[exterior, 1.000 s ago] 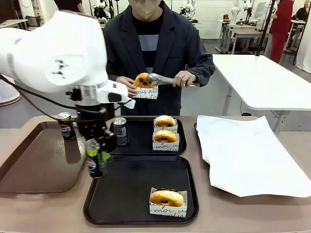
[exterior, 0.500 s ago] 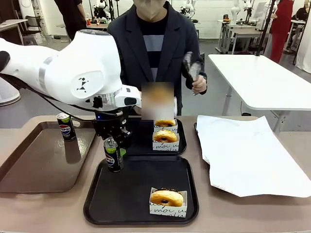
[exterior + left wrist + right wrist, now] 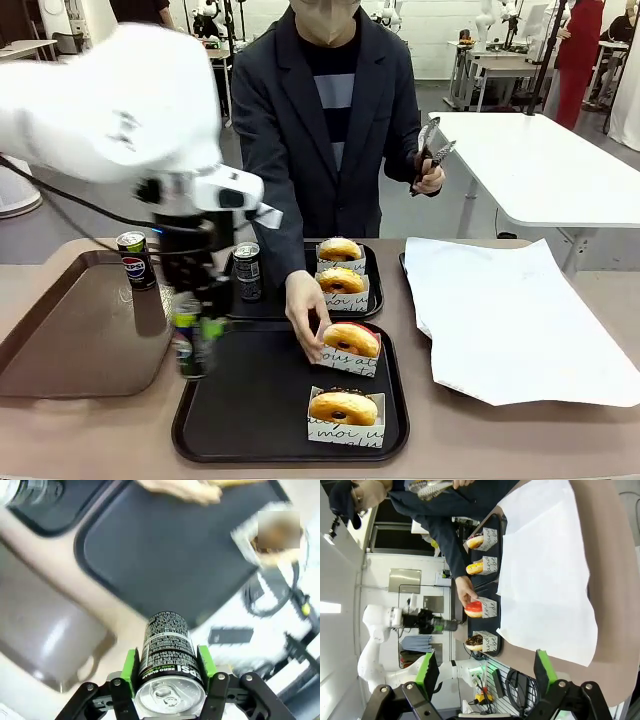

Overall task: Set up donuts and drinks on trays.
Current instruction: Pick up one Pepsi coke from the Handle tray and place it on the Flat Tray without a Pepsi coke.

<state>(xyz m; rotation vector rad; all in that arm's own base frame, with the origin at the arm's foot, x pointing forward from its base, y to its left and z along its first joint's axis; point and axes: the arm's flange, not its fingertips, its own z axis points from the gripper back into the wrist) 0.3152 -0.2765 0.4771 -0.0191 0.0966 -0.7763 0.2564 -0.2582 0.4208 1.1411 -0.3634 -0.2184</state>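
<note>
Above the near black tray's left edge, the left gripper clasps a green-striped soda can. A person's hand rests a red-topped sleeved donut on that tray. The right gripper hangs with jaws spread, grasping nothing.

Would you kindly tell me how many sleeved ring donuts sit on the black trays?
4: a yellow-topped and a dark-topped donut on the far black plastic tray; a red-topped donut under the person's hand and a chocolate-topped donut on the near tray.
</note>
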